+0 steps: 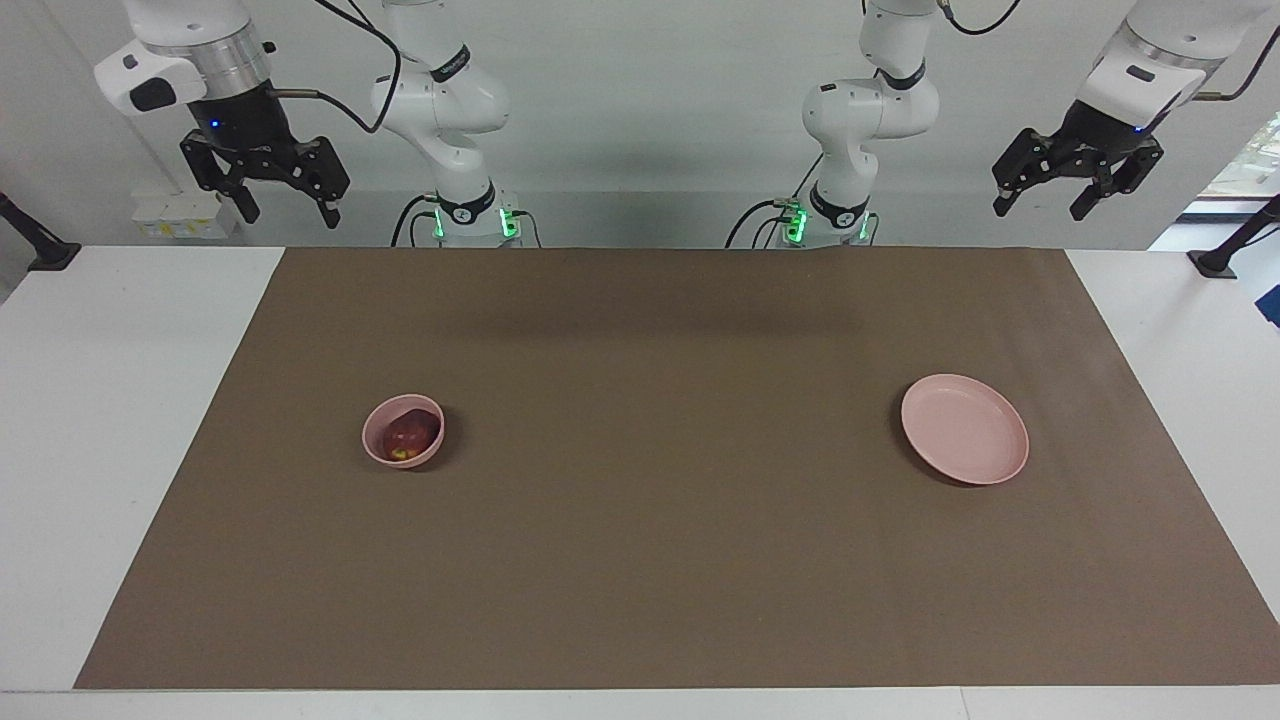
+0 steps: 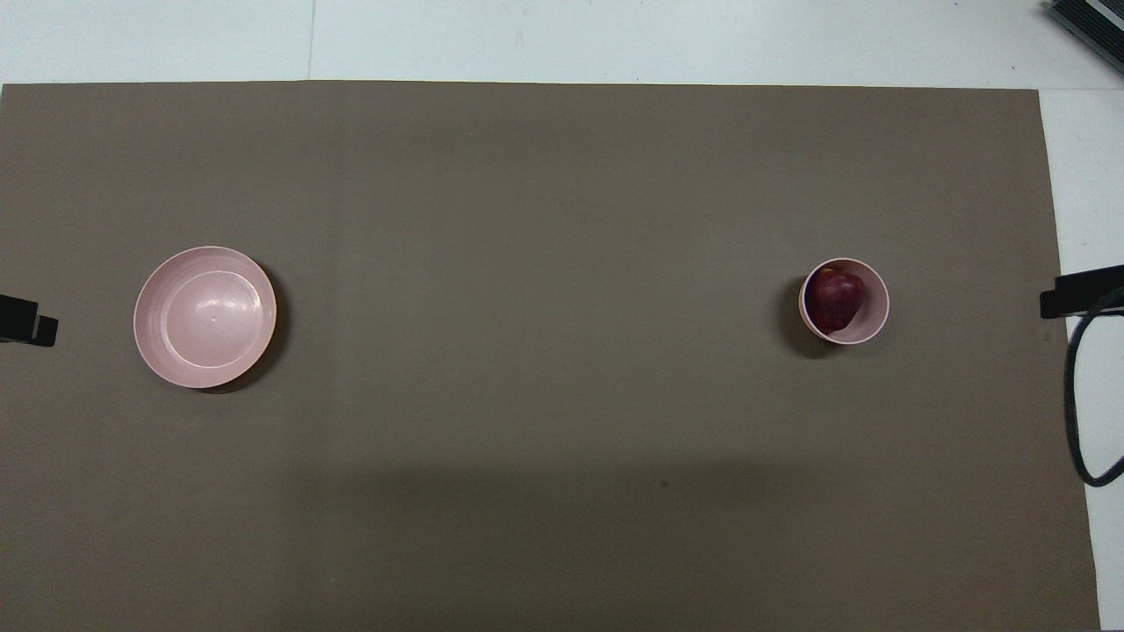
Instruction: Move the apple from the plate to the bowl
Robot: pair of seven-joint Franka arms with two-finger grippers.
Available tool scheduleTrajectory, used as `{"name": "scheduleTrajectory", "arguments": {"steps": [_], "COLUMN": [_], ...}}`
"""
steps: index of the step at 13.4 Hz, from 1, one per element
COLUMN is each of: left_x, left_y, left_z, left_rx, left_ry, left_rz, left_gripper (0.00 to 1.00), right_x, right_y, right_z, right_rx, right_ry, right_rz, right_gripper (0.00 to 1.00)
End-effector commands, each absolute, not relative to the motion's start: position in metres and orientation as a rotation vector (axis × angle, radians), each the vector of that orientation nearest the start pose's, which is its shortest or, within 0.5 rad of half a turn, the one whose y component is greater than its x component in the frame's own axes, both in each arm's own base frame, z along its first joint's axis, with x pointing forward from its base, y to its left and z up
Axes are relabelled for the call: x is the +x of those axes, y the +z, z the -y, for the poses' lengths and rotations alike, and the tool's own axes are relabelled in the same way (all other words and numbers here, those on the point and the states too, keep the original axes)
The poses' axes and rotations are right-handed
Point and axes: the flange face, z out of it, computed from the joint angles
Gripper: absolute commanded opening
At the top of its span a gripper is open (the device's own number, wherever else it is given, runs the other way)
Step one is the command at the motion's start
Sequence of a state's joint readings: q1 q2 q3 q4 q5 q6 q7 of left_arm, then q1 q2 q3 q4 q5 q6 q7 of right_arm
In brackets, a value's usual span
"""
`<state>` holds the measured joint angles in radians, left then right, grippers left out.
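Already | apple [image 1: 406, 436] sits in bowl [image 1: 403, 431] at the mat's 9 o'clock, facing view | plate [image 1: 964, 428] bare at 3 o'clock | right gripper [image 1: 265, 181], left gripper [image 1: 1078, 177] aloft, fingers apart, empty | step — judged finished; park clear, leave bowl alone.

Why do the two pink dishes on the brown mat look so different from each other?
The plate is wide, flat and shallow; the bowl is narrower and deep. The plate has nothing on it, while the bowl holds the dark red apple. The plate lies toward the left arm's end of the table, the bowl toward the right arm's end. Both are round, pale pink and sit on the brown mat.
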<state>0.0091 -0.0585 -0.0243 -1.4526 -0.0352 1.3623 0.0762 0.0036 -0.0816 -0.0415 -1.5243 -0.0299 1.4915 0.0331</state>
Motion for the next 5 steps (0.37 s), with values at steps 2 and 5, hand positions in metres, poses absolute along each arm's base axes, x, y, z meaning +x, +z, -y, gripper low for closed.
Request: {"name": "scheduleTrajectory", "arguments": {"steps": [2,5], "left_x": [0.505,0.5053], "left_y": [0.6925,0.6919], "left_z": [0.0085,0.0093], "left_rx": [-3.181,-3.18], "left_ry": [0.049,0.049], "left_rz": [-0.145,-0.154], "left_gripper": [1.0,1.0], "right_x": [0.5211,0.5204], "right_y": [0.6862,0.6847], "right_z": [0.0243,0.0239], "right_rx": [-3.173,-3.17], "right_ry": [-0.077,-0.063], "right_rz": [-0.099,-0.103], "right_gripper": [1.0,1.0]}}
